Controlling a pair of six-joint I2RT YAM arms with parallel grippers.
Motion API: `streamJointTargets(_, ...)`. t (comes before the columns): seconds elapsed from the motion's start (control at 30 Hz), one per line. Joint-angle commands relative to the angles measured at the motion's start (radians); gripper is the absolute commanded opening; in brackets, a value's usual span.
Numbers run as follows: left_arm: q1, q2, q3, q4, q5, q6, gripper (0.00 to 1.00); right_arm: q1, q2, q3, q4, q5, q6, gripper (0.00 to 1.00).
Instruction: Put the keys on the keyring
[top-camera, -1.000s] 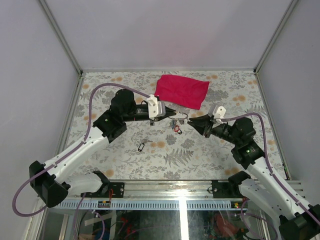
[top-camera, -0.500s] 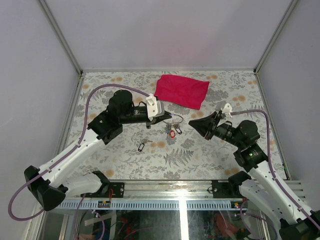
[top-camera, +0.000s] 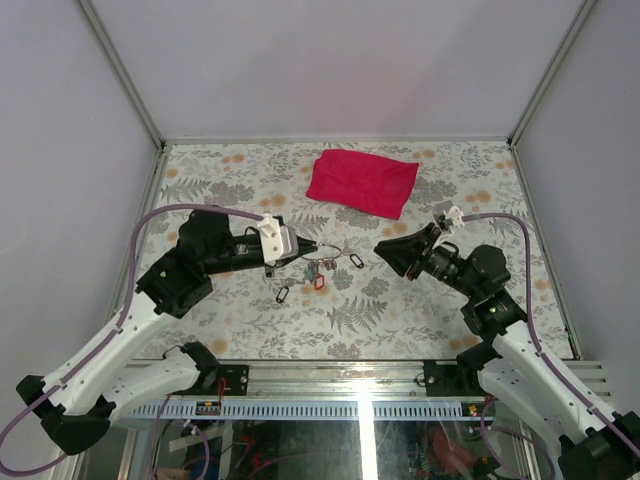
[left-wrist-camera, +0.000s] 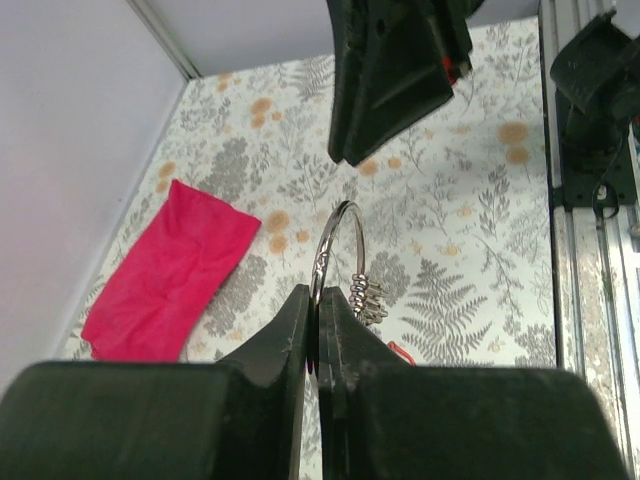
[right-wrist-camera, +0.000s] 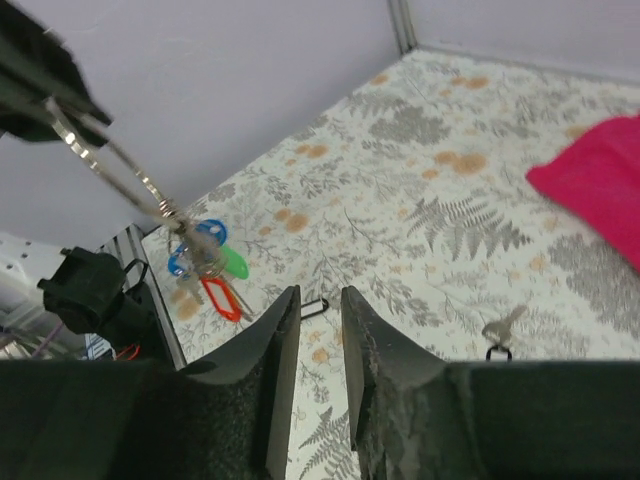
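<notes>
My left gripper (top-camera: 303, 250) is shut on the thin silver keyring (top-camera: 330, 249), holding it above the table. In the left wrist view the keyring (left-wrist-camera: 336, 248) stands up from the closed jaws, with a bunch of keys (left-wrist-camera: 368, 294) threaded on it. Their blue, green and red tags (right-wrist-camera: 205, 262) dangle below the keyring (right-wrist-camera: 110, 160). My right gripper (top-camera: 381, 247) faces the ring from the right, a short way off, open and empty (right-wrist-camera: 318, 292). Two loose keys with black tags (top-camera: 283, 294) (top-camera: 356, 260) lie on the table.
A red cloth (top-camera: 362, 182) lies at the back of the patterned table (top-camera: 450, 180). Grey walls close in the left, right and back sides. A metal rail (top-camera: 330, 372) runs along the near edge by the arm bases.
My left gripper has carried the ring and its keys leftward and nearer, away from the right gripper. The right gripper's jaws have parted wider and it has stayed in nearly the same place.
</notes>
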Motion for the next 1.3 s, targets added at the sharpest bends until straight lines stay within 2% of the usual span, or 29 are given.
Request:
streamJointTargets(0.0,-0.005,-0.033,-0.077,-0.017,-0.030,0.053,0.00,0.004,0.028,0.065,-0.163,0.156,0.119,0.32)
streamJointTargets(0.1,-0.011,-0.050,-0.104,0.015,-0.006,0.032,0.00,0.003,0.073,0.155,-0.341,0.188,0.148,0.37)
streamJointTargets(0.2,-0.011,-0.069,-0.117,0.054,0.003,0.009,0.00,0.003,0.124,0.236,-0.502,0.241,0.149,0.39)
streamJointTargets(0.3,-0.013,-0.054,-0.102,0.066,-0.003,-0.012,0.00,0.004,0.161,0.296,-0.580,0.268,0.096,0.48)
streamJointTargets(0.37,-0.013,-0.031,-0.086,0.069,0.002,-0.026,0.00,0.003,0.162,0.306,-0.587,0.292,0.050,0.50)
streamJointTargets(0.63,-0.013,0.023,-0.079,0.097,-0.033,-0.093,0.00,0.004,0.073,0.209,-0.402,0.345,-0.154,0.51)
streamJointTargets(0.8,-0.013,0.049,-0.051,0.064,-0.135,-0.126,0.00,0.003,0.013,0.088,-0.141,0.303,-0.243,0.46)
streamJointTargets(1.0,-0.013,0.035,-0.061,0.039,-0.137,-0.130,0.00,0.005,0.020,-0.003,0.036,0.201,-0.296,0.46)
streamJointTargets(1.1,-0.013,0.017,-0.096,0.091,-0.168,-0.141,0.00,0.011,0.014,-0.038,0.022,0.198,-0.344,0.47)
streamJointTargets(1.27,-0.013,0.066,-0.049,0.070,-0.165,-0.148,0.00,0.011,0.024,0.000,-0.038,0.196,-0.353,0.51)
